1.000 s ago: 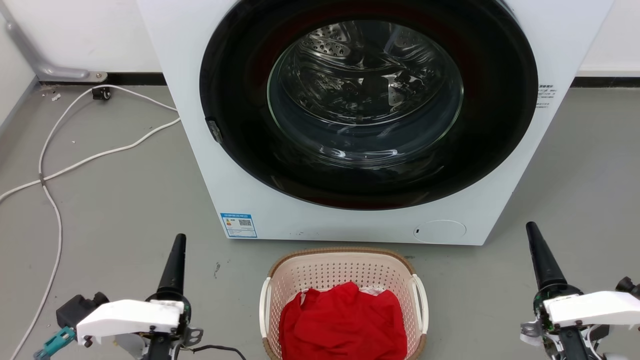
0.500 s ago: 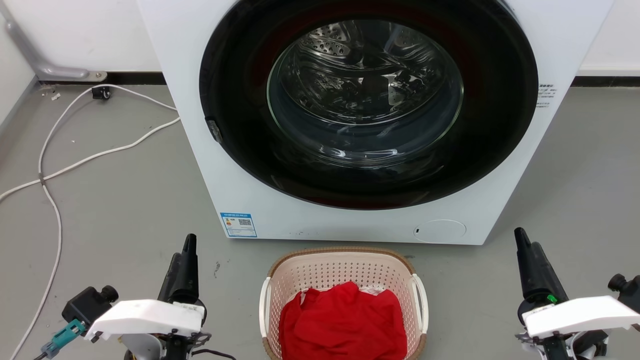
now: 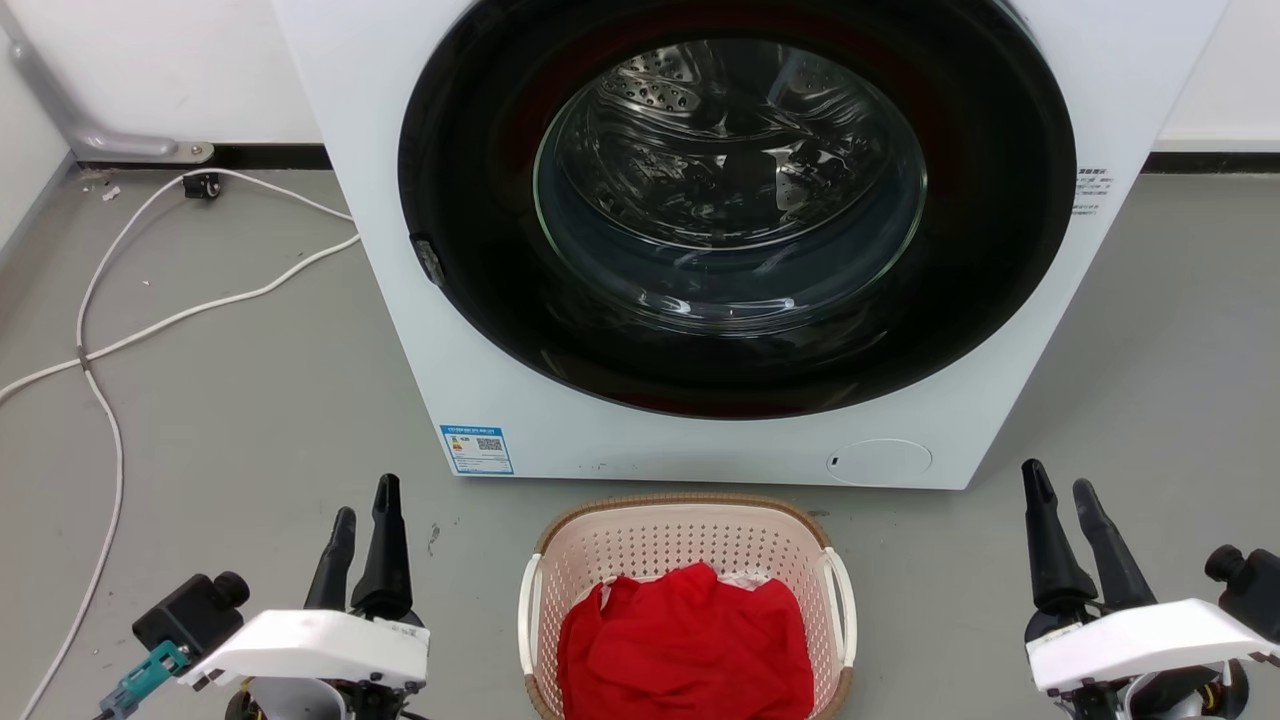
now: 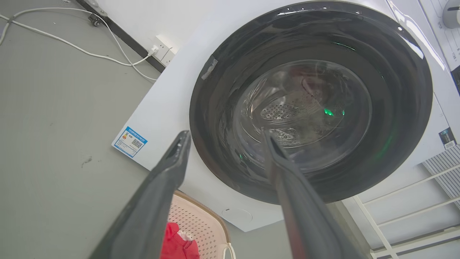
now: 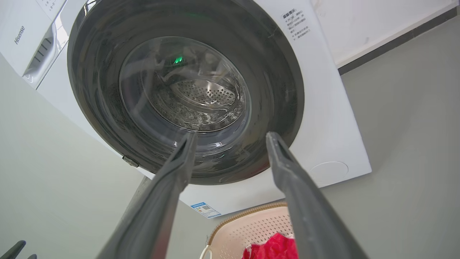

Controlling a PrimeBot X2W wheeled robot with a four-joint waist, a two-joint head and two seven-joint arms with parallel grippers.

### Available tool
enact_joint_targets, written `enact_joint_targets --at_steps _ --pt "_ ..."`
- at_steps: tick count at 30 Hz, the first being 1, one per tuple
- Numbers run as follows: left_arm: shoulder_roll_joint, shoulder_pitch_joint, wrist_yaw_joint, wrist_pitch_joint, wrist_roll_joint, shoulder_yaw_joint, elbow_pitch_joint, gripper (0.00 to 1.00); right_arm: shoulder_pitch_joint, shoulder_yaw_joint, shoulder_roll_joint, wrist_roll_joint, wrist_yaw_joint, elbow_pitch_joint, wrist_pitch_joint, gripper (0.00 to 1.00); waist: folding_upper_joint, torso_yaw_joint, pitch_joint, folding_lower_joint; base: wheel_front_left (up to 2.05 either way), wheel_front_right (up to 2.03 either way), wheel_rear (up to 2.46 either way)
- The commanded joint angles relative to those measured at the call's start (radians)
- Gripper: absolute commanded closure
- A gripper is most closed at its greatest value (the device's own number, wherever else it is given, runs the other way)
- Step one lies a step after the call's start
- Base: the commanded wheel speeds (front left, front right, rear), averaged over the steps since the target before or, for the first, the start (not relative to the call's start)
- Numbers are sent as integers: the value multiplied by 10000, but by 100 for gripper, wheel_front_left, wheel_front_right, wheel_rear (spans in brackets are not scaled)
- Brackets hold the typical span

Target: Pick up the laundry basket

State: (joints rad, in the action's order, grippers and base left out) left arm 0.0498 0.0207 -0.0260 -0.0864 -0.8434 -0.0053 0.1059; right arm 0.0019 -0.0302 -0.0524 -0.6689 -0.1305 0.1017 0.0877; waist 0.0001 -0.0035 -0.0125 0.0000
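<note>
- So, the washing machine (image 3: 700, 250) is the biggest thing here, straight ahead of both claws where the fingers point. Its drum looks empty.
- The laundry basket (image 3: 690, 502) sits on the floor between the two claws, just in front of the washer. Its white handles (image 3: 529, 610) face outward, one toward each claw, which is probably why the arms flank it like that.
- A red cloth (image 3: 685, 645) is heaped inside, so I'd guess the lift needs to stay level.
- The left gripper (image 3: 365, 497) has its fingers parted by a modest gap and is holding nothing. It's off to the basket's side, not touching it.
- The right gripper (image 3: 1055, 476) is the same deal: fully open, empty, clear of the other handle.
- A second ago each claw's fingers were lined up to look like one spike, and now both have turned to show the gap. Basket and cloth haven't budged.
</note>
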Motion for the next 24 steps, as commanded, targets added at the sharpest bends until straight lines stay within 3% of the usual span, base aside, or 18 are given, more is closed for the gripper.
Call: enact_joint_targets --at_steps 1,24 --pt "20 -38 12 -103 325 -53 -180 0 3 -3 -4 380 -3 -196 101 0 -1 -2 -6 0 0 0 0" --pt "15 -355 266 -754 2809 -257 -469 0 364 189 9 3402 -2 -590 745 0 -1 -24 -34 0 0 0 0"
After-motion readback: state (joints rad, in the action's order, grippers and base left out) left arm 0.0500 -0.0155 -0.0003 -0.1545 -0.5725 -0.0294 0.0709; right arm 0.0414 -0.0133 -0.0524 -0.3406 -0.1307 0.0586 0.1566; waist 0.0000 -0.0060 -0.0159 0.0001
